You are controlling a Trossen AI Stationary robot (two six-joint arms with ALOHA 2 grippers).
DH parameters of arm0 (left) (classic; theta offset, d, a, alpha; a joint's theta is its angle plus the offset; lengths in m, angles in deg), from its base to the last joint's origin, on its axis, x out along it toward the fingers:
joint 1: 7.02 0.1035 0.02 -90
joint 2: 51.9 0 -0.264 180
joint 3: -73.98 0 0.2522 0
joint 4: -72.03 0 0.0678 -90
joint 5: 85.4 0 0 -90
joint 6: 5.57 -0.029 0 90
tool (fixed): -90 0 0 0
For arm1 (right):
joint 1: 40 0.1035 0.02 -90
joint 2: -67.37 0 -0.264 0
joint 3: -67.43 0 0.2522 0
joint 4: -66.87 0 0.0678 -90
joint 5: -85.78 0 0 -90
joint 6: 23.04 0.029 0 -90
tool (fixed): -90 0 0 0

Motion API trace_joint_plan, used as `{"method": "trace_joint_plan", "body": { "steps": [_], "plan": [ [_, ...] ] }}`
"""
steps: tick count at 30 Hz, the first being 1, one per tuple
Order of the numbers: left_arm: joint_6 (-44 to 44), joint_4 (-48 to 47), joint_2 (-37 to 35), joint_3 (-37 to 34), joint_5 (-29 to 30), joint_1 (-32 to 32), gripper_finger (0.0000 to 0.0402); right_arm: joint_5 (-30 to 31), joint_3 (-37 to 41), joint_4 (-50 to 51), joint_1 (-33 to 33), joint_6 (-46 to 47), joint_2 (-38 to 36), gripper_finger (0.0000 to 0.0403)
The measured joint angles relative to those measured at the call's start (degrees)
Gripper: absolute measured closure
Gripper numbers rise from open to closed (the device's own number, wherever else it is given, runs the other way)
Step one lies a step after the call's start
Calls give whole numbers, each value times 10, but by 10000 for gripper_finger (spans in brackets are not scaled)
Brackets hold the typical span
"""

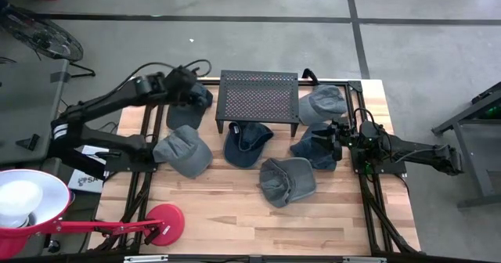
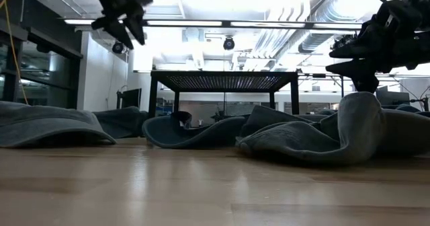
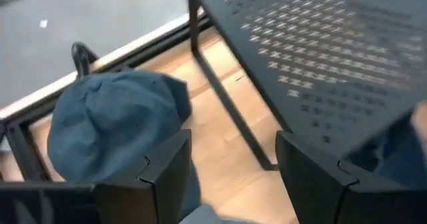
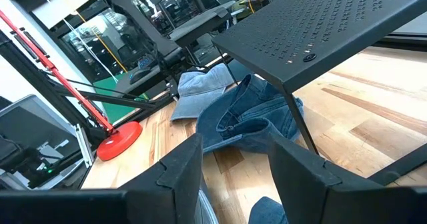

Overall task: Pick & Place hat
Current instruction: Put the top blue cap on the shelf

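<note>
The left hand (image 1: 196,93) stood above the far left corner of the counter (image 1: 235,208), its fingers spread and holding nothing. Directly beneath it lay a blue-grey hat (image 1: 188,110), just beside the left legs of the black perforated stand (image 1: 258,95). The left wrist view showed the same hat (image 3: 113,127) ahead of the fingers (image 3: 167,177), with a stand leg (image 3: 227,104) close by. The right hand (image 1: 338,138) waited at the right side, released and empty, over a dark blue hat (image 1: 317,147).

Hazards from this position:

- Collision with the stand. The hat lay close to the stand leg, so a descent drifting toward the stand would probably strike the leg or the perforated top.
- Slip at closure. The crown is soft cloth. A pinch on a shallow fold would likely pull free during the lift.
- Snagging. The hat's far edge appeared to rest against the counter frame rail, though the view was too poor to confirm this. If so, a lift could drag it against the rail.
- Obstruction on placement. Four more hats lay around the stand, including one (image 1: 243,142) partly under its front edge. A low carry could catch them.
</note>
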Motion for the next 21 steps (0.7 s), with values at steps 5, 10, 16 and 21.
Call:
{"method": "trace_joint_plan", "body": {
  "steps": [5,10,16,21],
  "plan": [
    [-28,-7,73,13,-34,43,186,0,0,0,0,0,0,242],
    [-8,-38,143,50,-91,102,186,0,0,0,0,0,0,240],
    [-3,-105,213,105,-80,149,185,0,0,0,0,0,0,241],
    [-19,-110,236,113,-48,173,185,1,0,0,0,0,0,241]
  ]
}}
